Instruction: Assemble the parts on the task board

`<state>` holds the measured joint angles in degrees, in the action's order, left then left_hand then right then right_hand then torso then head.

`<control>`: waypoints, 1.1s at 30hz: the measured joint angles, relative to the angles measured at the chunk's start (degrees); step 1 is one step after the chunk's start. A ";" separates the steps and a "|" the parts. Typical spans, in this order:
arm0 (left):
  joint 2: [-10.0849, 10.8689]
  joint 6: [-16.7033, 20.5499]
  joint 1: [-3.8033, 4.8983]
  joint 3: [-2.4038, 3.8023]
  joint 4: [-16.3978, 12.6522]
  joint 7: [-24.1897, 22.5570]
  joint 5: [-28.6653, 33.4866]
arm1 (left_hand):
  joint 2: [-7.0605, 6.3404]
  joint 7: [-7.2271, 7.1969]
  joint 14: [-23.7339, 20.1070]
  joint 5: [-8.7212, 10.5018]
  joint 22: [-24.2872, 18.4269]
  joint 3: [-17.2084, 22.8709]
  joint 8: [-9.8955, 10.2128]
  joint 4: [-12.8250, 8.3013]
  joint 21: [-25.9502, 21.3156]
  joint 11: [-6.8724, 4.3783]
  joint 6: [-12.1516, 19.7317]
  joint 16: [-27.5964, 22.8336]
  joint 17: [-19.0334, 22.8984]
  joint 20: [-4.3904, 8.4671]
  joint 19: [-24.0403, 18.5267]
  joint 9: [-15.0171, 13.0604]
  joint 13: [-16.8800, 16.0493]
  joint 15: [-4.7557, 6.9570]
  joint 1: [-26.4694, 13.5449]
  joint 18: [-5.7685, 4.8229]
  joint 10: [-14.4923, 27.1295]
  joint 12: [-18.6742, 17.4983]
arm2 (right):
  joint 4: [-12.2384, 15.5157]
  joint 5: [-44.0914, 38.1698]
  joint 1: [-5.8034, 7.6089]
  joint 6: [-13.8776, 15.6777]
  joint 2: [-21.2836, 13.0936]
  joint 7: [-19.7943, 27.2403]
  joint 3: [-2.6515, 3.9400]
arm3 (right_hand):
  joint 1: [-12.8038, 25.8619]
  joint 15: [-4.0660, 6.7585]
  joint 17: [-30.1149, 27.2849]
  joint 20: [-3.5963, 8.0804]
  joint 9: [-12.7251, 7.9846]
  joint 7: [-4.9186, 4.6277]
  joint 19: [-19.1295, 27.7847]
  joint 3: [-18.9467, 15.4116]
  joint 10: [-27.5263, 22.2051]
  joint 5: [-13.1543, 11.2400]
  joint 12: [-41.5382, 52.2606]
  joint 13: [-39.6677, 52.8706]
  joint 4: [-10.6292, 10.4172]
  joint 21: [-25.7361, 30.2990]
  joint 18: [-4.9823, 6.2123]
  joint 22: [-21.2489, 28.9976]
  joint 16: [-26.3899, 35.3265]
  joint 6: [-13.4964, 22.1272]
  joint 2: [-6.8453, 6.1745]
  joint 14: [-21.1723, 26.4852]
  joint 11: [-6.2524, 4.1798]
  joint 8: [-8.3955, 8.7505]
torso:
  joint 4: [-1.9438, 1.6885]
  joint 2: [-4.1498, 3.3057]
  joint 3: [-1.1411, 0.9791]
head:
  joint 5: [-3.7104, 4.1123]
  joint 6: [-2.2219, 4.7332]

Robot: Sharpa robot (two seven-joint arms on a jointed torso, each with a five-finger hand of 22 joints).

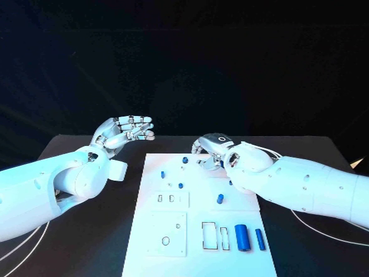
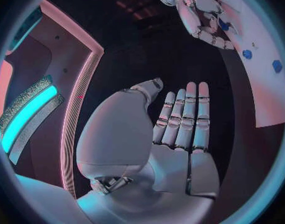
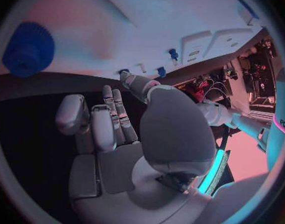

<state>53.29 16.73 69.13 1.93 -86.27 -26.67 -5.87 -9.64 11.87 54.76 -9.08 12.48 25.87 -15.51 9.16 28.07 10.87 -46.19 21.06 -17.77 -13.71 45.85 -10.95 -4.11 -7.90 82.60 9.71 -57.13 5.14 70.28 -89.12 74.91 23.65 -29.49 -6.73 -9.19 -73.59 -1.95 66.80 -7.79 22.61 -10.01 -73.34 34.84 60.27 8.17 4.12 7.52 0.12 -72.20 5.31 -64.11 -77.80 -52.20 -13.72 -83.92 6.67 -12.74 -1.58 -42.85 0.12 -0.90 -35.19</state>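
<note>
While the right silver many-fingered hand (image 1: 214, 151) hangs over the far end of the white rectangular task board (image 1: 203, 242), its fingers curled down towards the plate, I cannot tell from any view whether they have hold of a piece; the right wrist view shows that hand (image 3: 127, 134) with fingers (image 3: 117, 114) partly bent and nothing plainly between them. The left silver hand (image 1: 124, 130) is raised beside the board's far left corner, off the plate, its fingers straight and close together in the left wrist view (image 2: 179, 124), holding nothing. Most of the small blue plastic parts lie loose on the board: a small blue peg (image 1: 163, 173) near the left edge, a small blue piece (image 1: 185, 159) just beside the right hand, a short blue stub (image 1: 220, 198) towards the middle, and a thick blue cylinder (image 1: 242, 236) with a thin blue rod (image 1: 260, 239) just beside it at the near end. A large blue toothed wheel (image 3: 28, 50) sits near the right hand in its wrist view. The main risk, as I judge it, is that the curled fingers nudge the loose piece beside them and send it rolling off the plate, since small round parts roll easily. A pinch on so small a part could also slip, dropping it away from its socket. The right forearm (image 1: 309, 187) crosses the board's right edge and could sweep the stub if it swings inward.
</note>
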 measured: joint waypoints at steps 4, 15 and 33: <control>0.29 -0.10 0.04 0.01 0.49 -0.06 0.17 | 0.00 0.00 0.00 0.00 0.00 0.00 0.00 0.00 0.00 0.00 0.00 0.00 0.00 0.00 0.00 0.00 0.00 0.00 0.00 0.00 0.00 0.00 | 3.52 2.03 1.18 -0.37 -4.85 -0.12 0.62 | 0.78 0.00 -0.39 0.14 0.01 -0.21 -0.14 -1.21 2.51 1.17 1.20 0.20 -0.84 0.00 0.00 -0.62 0.34 0.20 -0.78 0.00 -0.09 0.41 | 0.28 0.18 -0.07 | 0.11 0.06; 1.44 -0.39 0.09 0.02 0.74 -0.13 0.40 | 0.00 0.00 -0.20 0.00 0.05 0.00 0.00 0.00 0.00 0.00 0.00 0.00 0.01 0.00 0.00 0.00 0.00 -0.20 0.00 0.00 0.00 0.00 | 4.60 7.31 2.45 -3.72 -12.21 -0.06 1.30 | 1.25 2.43 2.88 1.98 0.49 1.56 -3.65 -8.33 13.67 1.28 11.30 6.31 -2.65 -2.38 -0.01 -5.06 -1.73 3.18 -1.44 -0.09 -2.90 2.12 | 0.76 0.44 -0.21 | 0.27 0.08; 1.65 -0.54 0.10 0.01 0.79 -0.11 0.49 | 0.00 0.00 -0.20 0.00 0.05 0.16 0.00 -0.16 0.00 0.00 0.00 0.00 -0.06 -0.21 -0.21 0.00 0.00 -0.20 0.00 0.00 0.00 0.00 | -0.64 9.88 2.33 -11.24 -9.49 -0.05 1.14 | -4.54 1.95 8.16 1.61 3.67 0.68 -8.46 -19.27 15.14 2.72 70.22 64.02 -10.60 -7.80 -1.83 -10.84 -9.44 5.45 1.50 -0.10 -2.23 -0.81 | 0.49 0.30 -0.15 | 0.54 0.01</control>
<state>54.93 16.19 69.23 1.94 -85.48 -26.78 -5.38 -9.64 11.86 54.56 -9.08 12.54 26.03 -15.52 9.01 28.07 10.86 -46.19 21.06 -17.83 -13.92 45.64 -10.95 -4.11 -8.10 82.60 9.70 -57.13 5.14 69.64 -79.25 77.24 12.42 -38.98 -6.78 -8.05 -78.13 0.00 74.95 -6.18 26.28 -9.33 -81.80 15.57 75.41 10.88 74.34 71.53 -10.47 -80.00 3.49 -74.95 -87.24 -46.74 -12.22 -84.02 4.45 -13.55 -1.09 -42.55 -0.03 -0.35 -35.18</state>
